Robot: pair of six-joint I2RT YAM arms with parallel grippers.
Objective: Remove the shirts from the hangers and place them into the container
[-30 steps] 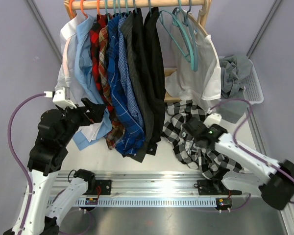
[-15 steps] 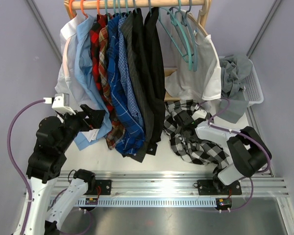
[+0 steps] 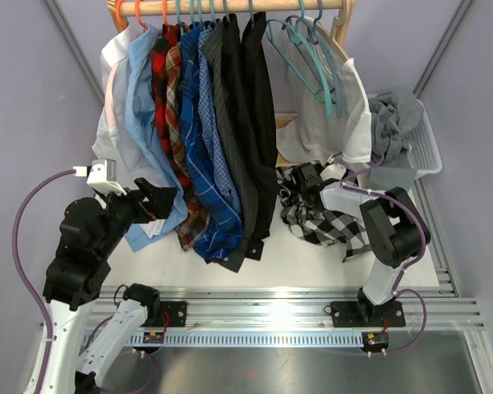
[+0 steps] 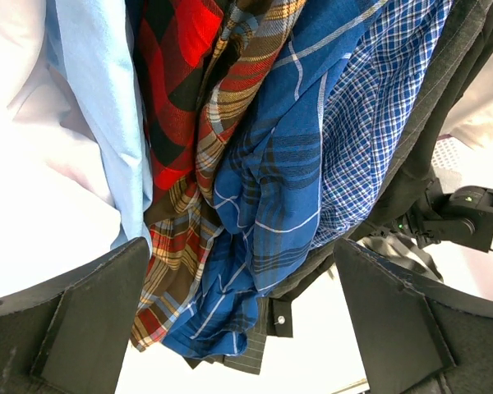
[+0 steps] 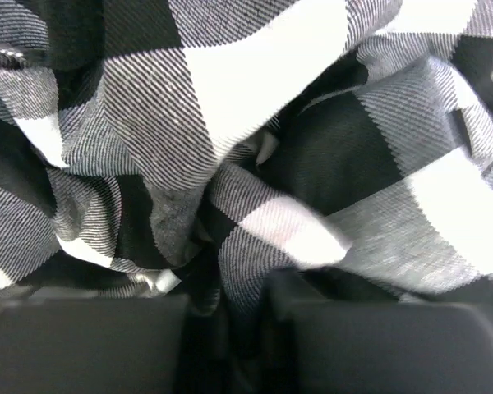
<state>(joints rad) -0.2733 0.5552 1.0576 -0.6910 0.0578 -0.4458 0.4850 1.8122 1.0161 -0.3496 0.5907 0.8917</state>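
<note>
**Status of work.**

- The black-and-white check shirt [image 3: 324, 222] is off its hanger. It lies crumpled on the table [image 3: 230, 271], near the container [image 3: 430, 156] but not in it.
- Your right claw [image 5: 230, 324] is pressed together on a fold of that shirt, so judge this item as in hand, not delivered.
- The container sits at the far right of the table and holds 1 grey shirt [image 3: 392, 119], heaped at its rim.
- 3 teal hangers [image 3: 308, 57] appear to hang bare on the rail [image 3: 230, 6], in front of a white shirt [image 3: 345, 123].

**Outstanding.**

- The row of shirts [image 3: 197, 123], from white through black, is on the rail and counts at least 6.
- Your left claw [image 4: 242, 320] is spread wide beside the row's lower hems and holds nothing.
- Most of the task remains.
</note>
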